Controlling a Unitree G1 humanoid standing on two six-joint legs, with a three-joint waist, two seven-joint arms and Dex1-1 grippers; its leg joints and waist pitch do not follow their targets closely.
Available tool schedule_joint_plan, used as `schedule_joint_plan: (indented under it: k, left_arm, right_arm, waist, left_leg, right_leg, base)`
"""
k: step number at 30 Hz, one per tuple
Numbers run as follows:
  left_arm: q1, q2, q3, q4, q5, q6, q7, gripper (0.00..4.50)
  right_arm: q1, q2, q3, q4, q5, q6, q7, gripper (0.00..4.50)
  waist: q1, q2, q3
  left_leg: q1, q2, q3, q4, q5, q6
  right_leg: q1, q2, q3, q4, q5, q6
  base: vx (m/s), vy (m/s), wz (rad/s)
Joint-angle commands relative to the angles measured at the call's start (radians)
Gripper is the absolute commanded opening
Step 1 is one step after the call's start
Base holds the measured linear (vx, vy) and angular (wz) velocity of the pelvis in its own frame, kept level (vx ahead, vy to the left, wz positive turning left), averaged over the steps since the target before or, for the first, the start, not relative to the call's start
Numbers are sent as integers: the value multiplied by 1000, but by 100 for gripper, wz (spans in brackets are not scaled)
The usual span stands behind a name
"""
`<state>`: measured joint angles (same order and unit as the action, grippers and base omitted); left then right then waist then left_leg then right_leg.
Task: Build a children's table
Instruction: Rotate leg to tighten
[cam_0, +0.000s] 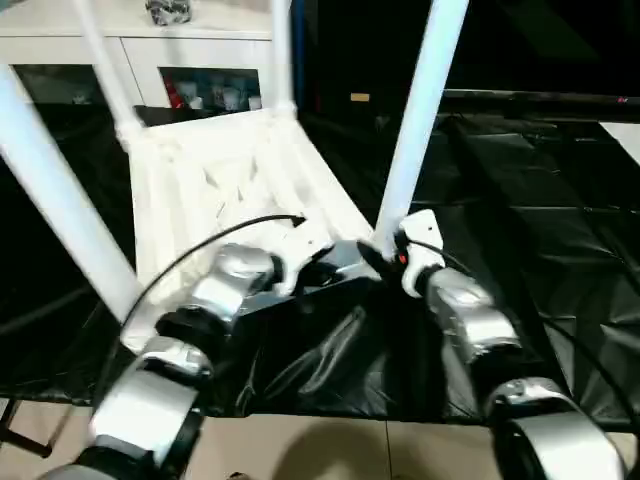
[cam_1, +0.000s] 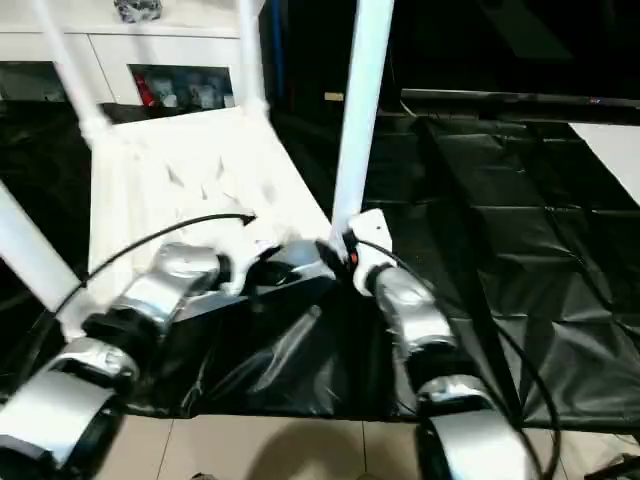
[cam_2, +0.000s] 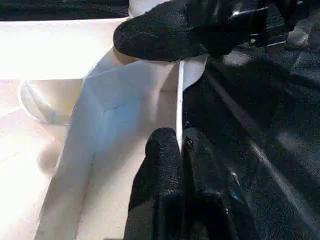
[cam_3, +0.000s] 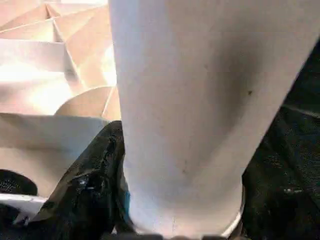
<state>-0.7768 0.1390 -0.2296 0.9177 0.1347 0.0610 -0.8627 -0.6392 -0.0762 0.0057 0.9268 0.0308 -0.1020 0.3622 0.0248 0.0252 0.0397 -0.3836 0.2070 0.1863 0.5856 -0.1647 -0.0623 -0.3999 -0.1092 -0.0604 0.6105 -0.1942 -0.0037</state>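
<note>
The white tabletop (cam_0: 220, 180) lies upside down on a black sheet, ribbed underside up. Three white legs stand in its sockets: near left (cam_0: 55, 200), far left (cam_0: 100, 60) and far right (cam_0: 282, 50). A fourth leg (cam_0: 420, 110) stands upright at the near right corner. My right gripper (cam_0: 392, 252) is shut on that leg (cam_3: 200, 100) close to its base, one black finger (cam_3: 95, 180) against its side. My left gripper (cam_2: 179, 145) is shut on the tabletop's thin near rim (cam_2: 180, 100), just beside the right gripper's finger (cam_2: 165, 35).
The black sheet (cam_0: 540, 200) covers the work table under the tabletop. A white cabinet with glass doors (cam_0: 200, 50) stands right behind the tabletop. Pale floor tiles (cam_0: 330, 450) begin at the sheet's near edge, under my forearms.
</note>
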Motion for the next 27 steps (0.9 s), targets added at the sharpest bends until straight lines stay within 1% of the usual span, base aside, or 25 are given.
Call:
schedule_joint_plan:
  k: [1, 2, 3, 4, 5, 6, 7, 8, 9, 10, 11, 12, 13, 14, 15, 16, 17, 18, 19, 22, 24, 27]
  left_arm:
    - [7, -71, -27, -26, -11, -29, -13, 0]
    - [10, -58, -27, -31, -13, -34, -30, 0]
    - [12, -48, -28, -34, -15, -36, -40, 0]
    - [14, -39, -28, -35, -16, -40, -49, 0]
    - [20, -19, -31, -39, -20, -72, -83, 0]
    - [22, -14, -32, -40, -20, -81, -92, 0]
    - [24, -1, -32, -42, -20, -85, -108, 0]
    - [31, 17, -34, -48, -26, -109, -145, 0]
    - [38, 35, -32, -59, -40, -110, -192, 0]
    - [43, 47, -31, -67, -50, -110, -224, 0]
    - [46, 69, -34, -72, -53, -122, -260, 0]
    - [47, 76, -35, -73, -54, -124, -270, 0]
    - [47, 94, -35, -71, -56, -135, -298, 0]
    - [47, 105, -34, -70, -59, -142, -317, 0]
    - [47, 107, -34, -70, -59, -143, -320, 0]
    - [44, 115, -28, -64, -64, -146, -338, 0]
    - [39, 125, -22, -54, -72, -149, -364, 0]
    - [37, 131, -22, -50, -72, -154, -377, 0]
    - [36, 137, -24, -49, -73, -159, -394, 0]
    - [37, 160, -27, -55, -83, -160, -458, 0]
    - [37, 166, -31, -55, -86, -162, -477, 0]
    - [38, 179, -43, -54, -79, -172, -501, 0]
  right_arm:
    - [-12, 64, 44, 11, -23, -21, 51, 338]
    - [-12, 48, 37, 5, -11, -28, 84, 347]
    - [-12, 38, 33, 2, -3, -31, 107, 360]
    - [-10, 28, 31, -4, 6, -34, 136, 373]
    - [-4, 3, 35, -20, 19, -46, 191, 373]
    - [-3, -3, 36, -24, 22, -50, 203, 387]
    - [8, -17, 40, -44, 40, -49, 268, 387]
    - [22, -40, 56, -66, 48, -46, 345, 387]
    - [40, -71, 82, -92, 49, -55, 429, 387]
    - [51, -91, 100, -107, 47, -62, 483, 387]
    - [72, -125, 128, -137, 54, -57, 575, 387]
    - [78, -135, 135, -147, 58, -55, 604, 387]
    - [91, -163, 155, -172, 68, -42, 684, 387]
    - [99, -181, 167, -185, 70, -37, 739, 387]
    - [99, -184, 169, -187, 70, -36, 746, 387]
    - [99, -197, 175, -185, 63, -43, 786, 387]
    - [88, -207, 176, -165, 54, -52, 821, 387]
    - [82, -211, 178, -157, 52, -57, 835, 362]
    - [75, -212, 178, -153, 50, -58, 841, 362]
    - [55, -218, 186, -146, 54, -54, 873, 350]
    - [48, -215, 189, -145, 55, -51, 875, 326]
    - [41, -209, 198, -145, 52, -49, 882, 302]
  waist:
    - [-3, -9, -57]
    - [-2, -8, -57]
    - [-2, -8, -59]
    - [-2, -7, -59]
    - [-2, -9, -60]
    - [-2, -9, -62]
    - [0, -9, -62]
    - [1, -9, -63]
    - [6, -12, -65]
    - [11, -12, -64]
    - [13, -10, -65]
    - [17, -11, -66]
    - [17, -12, -63]
    - [20, -12, -63]
    - [22, -11, -61]
    - [22, -10, -59]
    - [22, -13, -59]
    - [23, -11, -57]
    - [22, -11, -56]
    - [24, -12, -58]
    - [24, -13, -59]
    - [29, -13, -61]
  left_leg:
    - [15, 14, -3, -74, -297, 35]
    - [16, 14, -3, -74, -306, 36]
    - [13, 14, -4, -73, -304, 40]
    - [13, 15, -3, -72, -294, 46]
    - [12, 14, -3, -71, -288, 51]
    - [10, 15, -3, -69, -271, 63]
    - [11, 15, -1, -67, -250, 75]
    - [12, 16, 0, -66, -244, 82]
    - [8, 15, 1, -61, -215, 106]
    - [7, 16, 3, -60, -189, 122]
    - [9, 18, 4, -58, -179, 126]
    - [10, 19, 6, -57, -170, 136]
    - [10, 20, 7, -58, -180, 138]
    - [11, 20, 8, -58, -193, 137]
    - [12, 22, 8, -60, -213, 129]
    - [14, 24, 7, -63, -236, 114]
    - [14, 24, 7, -64, -244, 108]
    - [15, 25, 5, -67, -263, 94]
    - [16, 26, 4, -69, -279, 80]
    - [17, 26, 4, -70, -272, 72]
    - [17, 26, 5, -68, -252, 77]
    - [16, 25, 7, -65, -221, 88]
  right_leg:
    - [38, -26, 28, -85, -211, -211]
    - [38, -27, 28, -86, -221, -211]
    - [41, -27, 28, -84, -212, -212]
    - [41, -26, 28, -82, -190, -216]
    - [42, -26, 28, -82, -178, -219]
    - [45, -27, 28, -78, -146, -227]
    - [44, -27, 29, -76, -111, -238]
    - [46, -27, 28, -75, -98, -243]
    - [52, -26, 27, -70, -54, -252]
    - [53, -25, 25, -66, -22, -258]
    - [51, -25, 24, -63, -10, -263]
    - [53, -23, 23, -61, 5, -272]
    - [50, -24, 23, -62, -6, -279]
    - [50, -24, 23, -64, -24, -278]
    - [49, -26, 24, -66, -58, -276]
    - [46, -27, 24, -69, -101, -271]
    - [45, -27, 25, -71, -120, -266]
    - [44, -28, 26, -74, -158, -262]
    - [42, -28, 26, -75, -181, -258]
    - [41, -28, 28, -72, -162, -261]
    - [42, -28, 28, -68, -126, -269]
    - [43, -29, 29, -63, -80, -278]
  base:
    - [0, 0, 0]
    - [0, 0, 0]
    - [0, 0, 0]
    - [0, 0, 0]
    - [0, 0, 0]
    - [0, 0, 0]
    - [0, 0, 0]
    - [0, 0, 0]
    - [0, 0, 0]
    - [0, 0, 0]
    - [0, 0, 0]
    - [0, 0, 0]
    - [0, 0, 0]
    - [0, 0, 0]
    - [0, 0, 0]
    - [0, 0, 0]
    - [0, 0, 0]
    - [0, 0, 0]
    - [0, 0, 0]
    - [0, 0, 0]
    - [0, 0, 0]
    - [0, 0, 0]
